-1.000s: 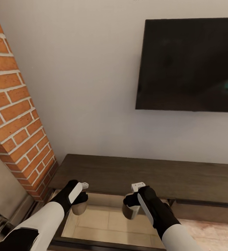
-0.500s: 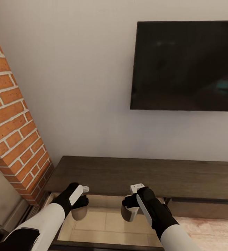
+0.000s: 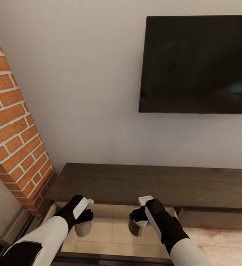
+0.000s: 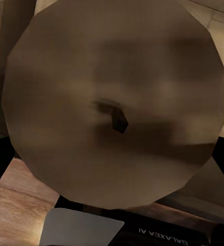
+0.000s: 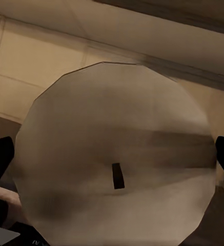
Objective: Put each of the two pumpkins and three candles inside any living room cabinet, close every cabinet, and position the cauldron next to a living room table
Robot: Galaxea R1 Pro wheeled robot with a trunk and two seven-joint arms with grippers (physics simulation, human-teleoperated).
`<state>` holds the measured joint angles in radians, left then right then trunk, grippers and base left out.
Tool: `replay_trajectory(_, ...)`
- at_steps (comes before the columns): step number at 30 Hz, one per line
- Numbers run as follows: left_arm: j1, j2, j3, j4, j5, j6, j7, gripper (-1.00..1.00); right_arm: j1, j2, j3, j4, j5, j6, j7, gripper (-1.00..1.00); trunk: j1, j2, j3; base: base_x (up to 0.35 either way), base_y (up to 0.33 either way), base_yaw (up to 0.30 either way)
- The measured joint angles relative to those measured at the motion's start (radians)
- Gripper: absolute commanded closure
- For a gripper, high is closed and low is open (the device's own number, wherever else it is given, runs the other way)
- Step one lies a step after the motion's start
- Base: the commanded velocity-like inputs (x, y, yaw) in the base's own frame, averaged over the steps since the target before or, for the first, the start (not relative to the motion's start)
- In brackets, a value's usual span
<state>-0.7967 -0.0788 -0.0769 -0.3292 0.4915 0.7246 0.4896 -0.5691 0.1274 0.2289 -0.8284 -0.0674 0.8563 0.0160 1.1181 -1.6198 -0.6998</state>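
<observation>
Hanging over the cabinet's (image 3: pixel 143 184) pulled-out drawer (image 3: pixel 109 234), pale-lined and bare inside, both tools pinch candles: left tool (image 3: pixel 83 221) grips one candle (image 3: pixel 83 228), right tool (image 3: pixel 140 221) another candle (image 3: pixel 136 226). Stubby grey-brown cylinders, flat tops, tiny dark wick (image 4: pixel 119 120). Arms barely shifted since earlier; camera moved. TV (image 3: pixel 196 64) on the wall behind.

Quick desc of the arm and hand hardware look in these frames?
Both arms have glossy white forearm shells running into matte black wrist sections. The left hand and right hand are black with a white panel along the side and black tips. In the left wrist view, a black housing carries white lettering beside a grey plate.
</observation>
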Motion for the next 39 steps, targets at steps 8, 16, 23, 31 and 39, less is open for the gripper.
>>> replay_trajectory(8,-0.001,0.001,0.003,-0.003,0.003,-0.001,0.0,1.0,0.002,0.001,0.0,0.032,0.005,-0.031,-0.001,1.0,0.031,-0.056,-0.025,-0.003,0.002,-0.001)
replay_trajectory(16,-0.001,0.001,0.003,-0.002,0.003,0.0,0.0,1.0,0.002,0.001,0.0,0.034,0.005,-0.036,-0.001,1.0,0.061,-0.112,-0.044,0.0,0.0,-0.169)
replay_trajectory(23,-0.001,0.002,0.004,-0.001,0.005,0.003,0.0,1.0,0.002,0.001,0.0,0.034,0.006,-0.036,-0.001,1.0,0.088,-0.161,-0.058,-0.063,0.028,-0.208)
replay_trajectory(31,-0.001,0.003,0.005,-0.003,0.002,0.004,0.0,1.0,0.002,0.001,0.0,0.034,0.005,-0.036,-0.001,1.0,0.119,-0.217,-0.079,-0.033,0.019,-0.051)
replay_trajectory(39,-0.001,0.004,0.006,-0.004,0.003,0.004,0.0,1.0,0.002,0.008,0.0,0.034,0.006,-0.036,-0.001,1.0,0.149,-0.273,-0.104,0.0,0.0,-0.001)
